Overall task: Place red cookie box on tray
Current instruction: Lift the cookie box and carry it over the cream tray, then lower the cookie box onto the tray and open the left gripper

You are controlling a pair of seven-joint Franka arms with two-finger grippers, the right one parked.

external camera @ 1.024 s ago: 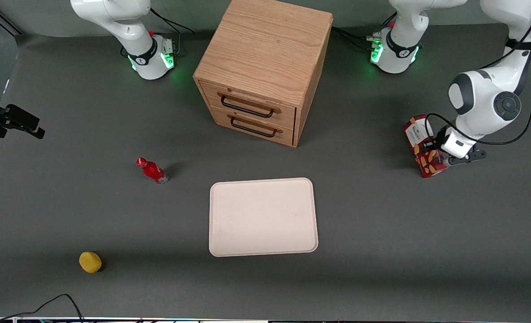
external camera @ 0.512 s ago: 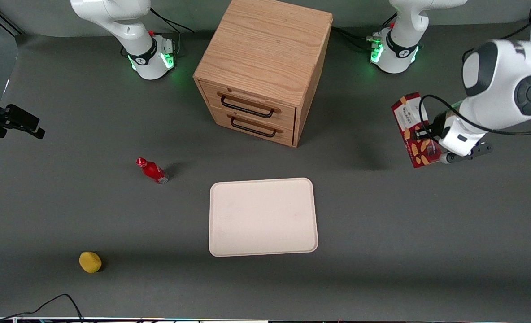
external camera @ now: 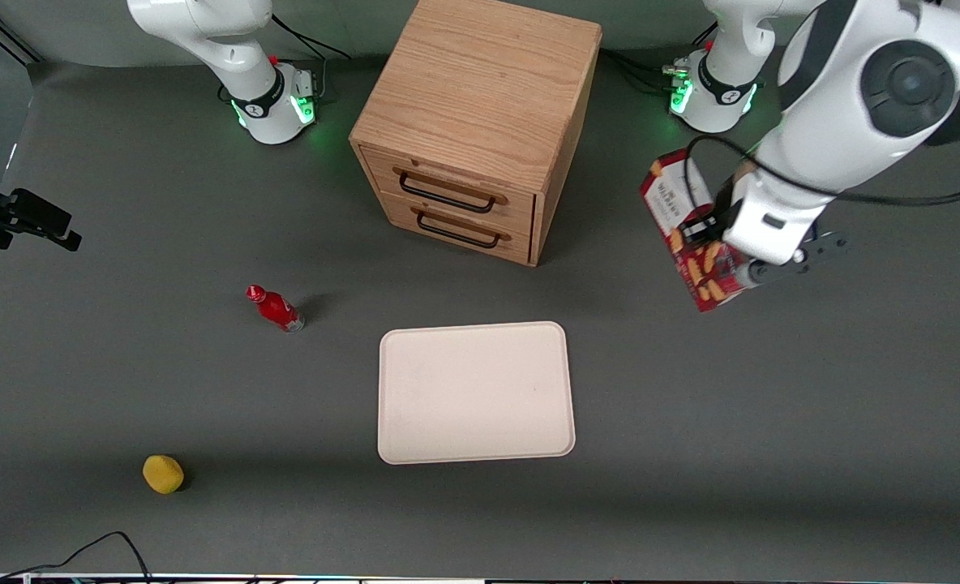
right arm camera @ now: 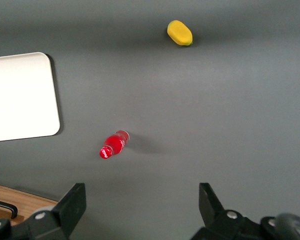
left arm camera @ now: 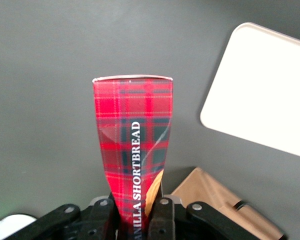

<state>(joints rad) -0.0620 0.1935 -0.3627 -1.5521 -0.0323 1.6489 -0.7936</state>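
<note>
The tray is lying flat on the table, nearest the front camera. At about two o'clock from it, the red cookie box is held up in the air, tilted. The gripper is closed tight on the box. The white arm is bent over it from above.

Red bottle lying left of tray, beyond yellow object.

Glossy cardboard red cookie box, matt tray
</note>
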